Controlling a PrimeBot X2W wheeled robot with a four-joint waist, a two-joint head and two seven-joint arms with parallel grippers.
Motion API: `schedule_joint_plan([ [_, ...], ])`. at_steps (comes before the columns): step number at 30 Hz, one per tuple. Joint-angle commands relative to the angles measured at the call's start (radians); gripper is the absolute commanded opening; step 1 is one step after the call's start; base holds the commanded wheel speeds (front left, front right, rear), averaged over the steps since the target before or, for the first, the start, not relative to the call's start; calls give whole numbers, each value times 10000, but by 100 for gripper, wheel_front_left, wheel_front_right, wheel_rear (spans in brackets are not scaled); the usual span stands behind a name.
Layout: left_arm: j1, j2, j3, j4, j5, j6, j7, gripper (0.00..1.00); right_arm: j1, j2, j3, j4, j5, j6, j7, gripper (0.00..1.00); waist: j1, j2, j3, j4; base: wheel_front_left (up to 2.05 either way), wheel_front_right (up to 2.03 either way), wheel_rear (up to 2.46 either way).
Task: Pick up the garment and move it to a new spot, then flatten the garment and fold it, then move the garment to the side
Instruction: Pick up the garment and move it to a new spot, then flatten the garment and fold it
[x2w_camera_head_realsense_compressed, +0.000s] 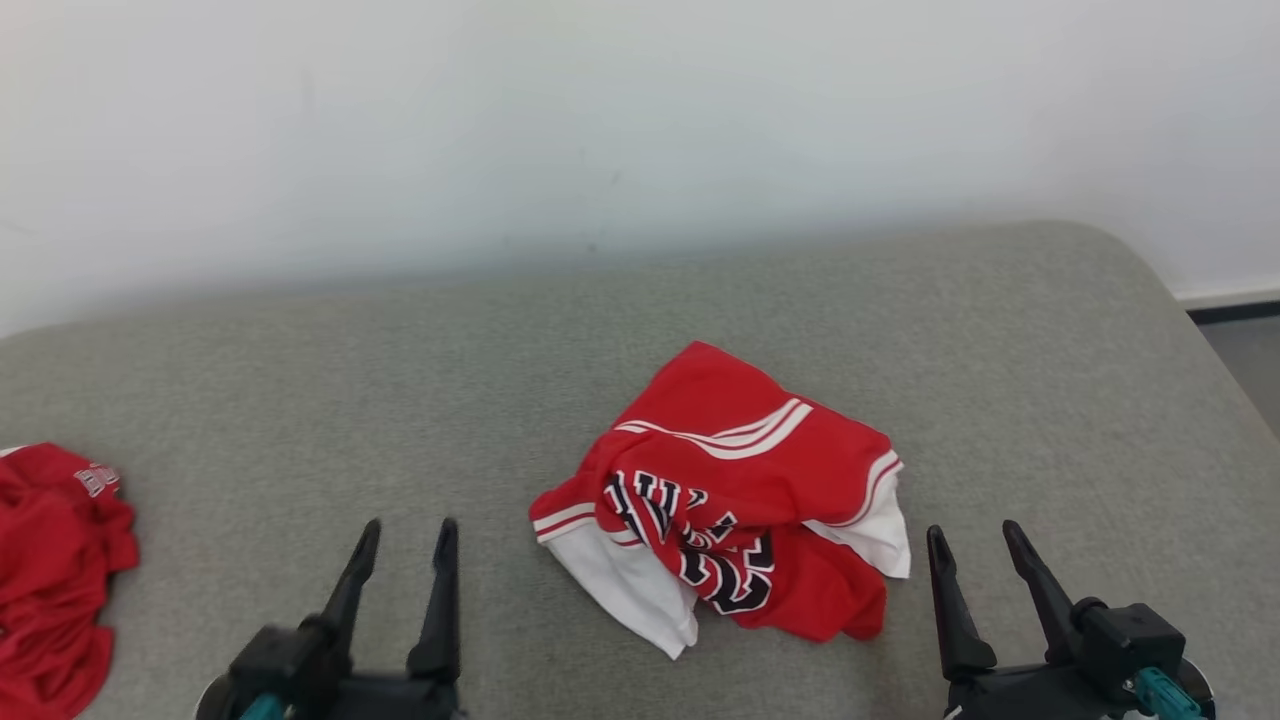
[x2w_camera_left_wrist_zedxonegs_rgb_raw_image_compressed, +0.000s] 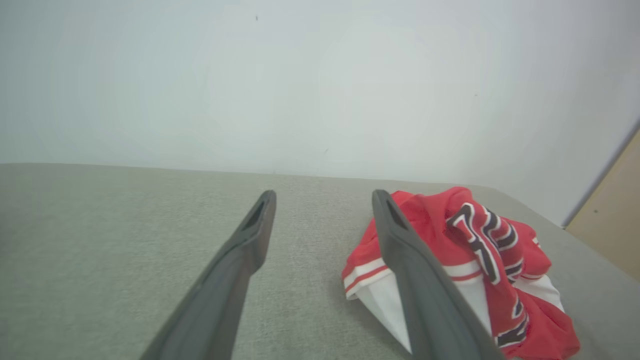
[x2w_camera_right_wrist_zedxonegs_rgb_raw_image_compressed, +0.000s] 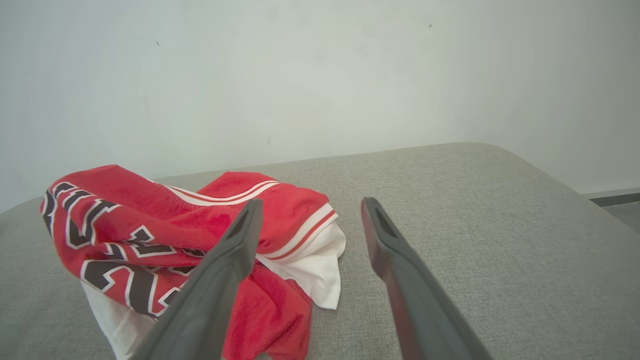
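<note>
The garment (x2w_camera_head_realsense_compressed: 735, 500) is a red jersey with white trim and black lettering, lying crumpled in a heap on the grey cushioned surface (x2w_camera_head_realsense_compressed: 400, 350), a little right of centre. My left gripper (x2w_camera_head_realsense_compressed: 410, 535) stands open to its lower left, apart from the cloth. On the heap's lower right, my right gripper (x2w_camera_head_realsense_compressed: 975, 535) is open too, empty. The left wrist view has the garment (x2w_camera_left_wrist_zedxonegs_rgb_raw_image_compressed: 480, 255) just right of the spread fingers, around the open left gripper (x2w_camera_left_wrist_zedxonegs_rgb_raw_image_compressed: 322, 197). In the right wrist view the garment (x2w_camera_right_wrist_zedxonegs_rgb_raw_image_compressed: 150, 225) lies left of the open right gripper (x2w_camera_right_wrist_zedxonegs_rgb_raw_image_compressed: 310, 205).
A second red garment (x2w_camera_head_realsense_compressed: 55, 570) is bunched at the surface's left edge. A pale wall (x2w_camera_head_realsense_compressed: 640, 120) rises behind the surface. The surface's rounded right corner drops to floor at the far right (x2w_camera_head_realsense_compressed: 1240, 350).
</note>
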Motion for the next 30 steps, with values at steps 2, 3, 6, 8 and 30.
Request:
schedule_joint_plan([
  [2, 610, 1, 364, -498, 328, -13, -36, 100, 71, 13, -80, -5, -29, 30, -91, 100, 0, 0, -289, 517, 0, 0, 0],
  [3, 847, -49, 640, -841, 453, -40, -36, 100, 102, 10, -174, -2, 24, 30, -158, 100, 0, 0, -335, 636, 0, 0, 0],
  [6, 1709, -153, 1219, -1356, 849, -145, -38, 100, 263, 11, -325, 128, 252, 30, -230, 100, 0, 0, -478, 891, 0, 0, 0],
  [8, 2141, -185, 1432, -1512, 1134, -250, -39, 100, 344, 10, -451, 210, 201, 30, -268, 100, 0, 0, -579, 1053, 0, 0, 0],
  [30, 3526, -170, 2587, -1052, 2026, -786, -41, 100, 1066, 10, -551, 793, 196, 30, -216, 100, 0, 0, -986, 1227, 0, 0, 0],
])
